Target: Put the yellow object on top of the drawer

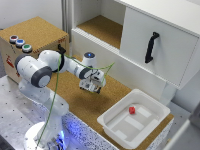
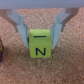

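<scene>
A yellow object (image 2: 40,44), a small block with black marks on its face, sits between my two fingers (image 2: 22,27) in the wrist view, and both pads stand just off its sides. My gripper (image 1: 92,86) is part open around it, low over the cork mat (image 1: 80,102) in the middle of the exterior view. The block is barely visible there, and I cannot tell whether it rests on the mat. The drawer (image 1: 35,32), a brown box with a cork top and three round buttons (image 1: 20,43), stands at the back on the exterior view's left, behind the arm.
A white tray (image 1: 115,125) holding a small red object (image 1: 132,110) lies at the exterior view's right front. A white cabinet (image 1: 160,45) with a black handle (image 1: 151,47) fills the back right. A dark object (image 2: 1,52) shows at the wrist view's edge.
</scene>
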